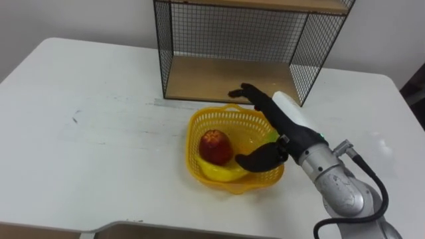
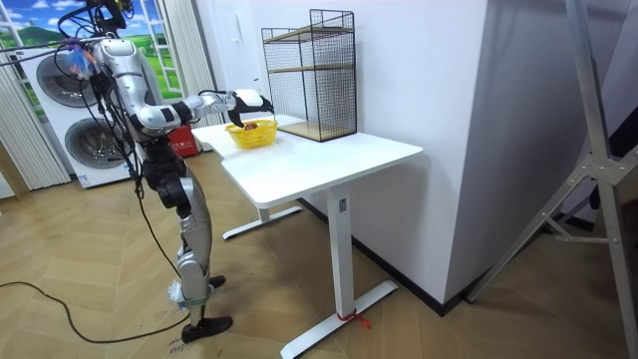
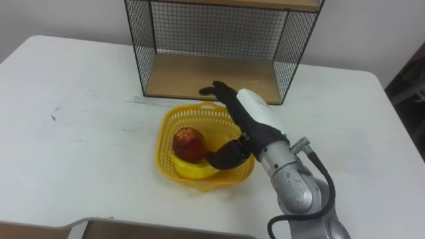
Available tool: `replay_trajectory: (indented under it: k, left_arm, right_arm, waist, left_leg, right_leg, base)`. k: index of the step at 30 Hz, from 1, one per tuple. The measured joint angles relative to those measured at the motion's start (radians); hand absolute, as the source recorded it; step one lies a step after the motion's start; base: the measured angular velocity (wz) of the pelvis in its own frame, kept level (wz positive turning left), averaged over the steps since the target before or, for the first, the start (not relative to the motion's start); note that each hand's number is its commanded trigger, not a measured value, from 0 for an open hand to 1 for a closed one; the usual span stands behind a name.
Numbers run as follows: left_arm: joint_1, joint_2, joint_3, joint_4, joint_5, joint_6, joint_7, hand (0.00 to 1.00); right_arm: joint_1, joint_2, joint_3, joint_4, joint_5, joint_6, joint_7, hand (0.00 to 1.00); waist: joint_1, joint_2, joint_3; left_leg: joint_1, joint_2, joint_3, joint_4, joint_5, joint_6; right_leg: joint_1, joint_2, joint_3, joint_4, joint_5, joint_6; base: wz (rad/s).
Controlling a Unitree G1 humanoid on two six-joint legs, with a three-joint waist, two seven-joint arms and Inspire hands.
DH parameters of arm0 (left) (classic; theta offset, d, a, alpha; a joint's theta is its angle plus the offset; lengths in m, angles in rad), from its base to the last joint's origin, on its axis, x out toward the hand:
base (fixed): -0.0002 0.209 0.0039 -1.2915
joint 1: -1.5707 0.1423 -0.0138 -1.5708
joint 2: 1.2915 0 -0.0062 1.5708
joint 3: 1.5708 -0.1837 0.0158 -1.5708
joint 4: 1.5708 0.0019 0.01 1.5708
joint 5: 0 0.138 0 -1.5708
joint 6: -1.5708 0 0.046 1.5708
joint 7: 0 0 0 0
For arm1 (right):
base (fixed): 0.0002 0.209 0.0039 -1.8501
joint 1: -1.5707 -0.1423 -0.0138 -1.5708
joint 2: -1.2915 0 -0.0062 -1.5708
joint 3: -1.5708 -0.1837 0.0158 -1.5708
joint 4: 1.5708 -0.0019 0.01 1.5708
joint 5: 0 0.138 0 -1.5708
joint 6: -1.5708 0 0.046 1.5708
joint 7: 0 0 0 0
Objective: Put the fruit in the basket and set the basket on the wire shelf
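On the surface (image 1: 99,133), at 6 o'clock from the wire shelf (image 1: 226,79), the basket (image 1: 193,143) holds an apple (image 1: 215,146) and a banana (image 1: 222,174). The right hand (image 1: 269,109) lies spread over its 3 o'clock side, thumb inside.

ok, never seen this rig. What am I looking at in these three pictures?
It is a humanoid robot on two legs, with two arms that each end in a fingered hand. Two pictures come from the stereo camera on its head, looking down at the work. The third is a room camera showing the robot standing at the white table. On the table sits a yellow basket holding a red apple and a banana. Behind it stands a wire shelf with wooden boards. The right hand reaches over the basket, open, fingers stretched towards the far rim. It seems to hold nothing.
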Motion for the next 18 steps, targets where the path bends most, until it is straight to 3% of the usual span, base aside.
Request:
replay_trajectory:
  k: [18]
  left_arm:
    - [0.001,0.000,0.002,0.007,0.001,0.000,0.001,0.00]
  right_arm:
    - [0.000,0.000,0.000,0.000,0.000,0.000,0.000,0.00]
  waist:
    - [0.001,0.000,-0.0009]
  left_leg:
    - [0.001,0.000,-0.001,0.002,0.000,0.000]
  right_leg:
    - [0.000,0.000,0.002,0.002,0.000,0.000]
  base:
    - [0.00]
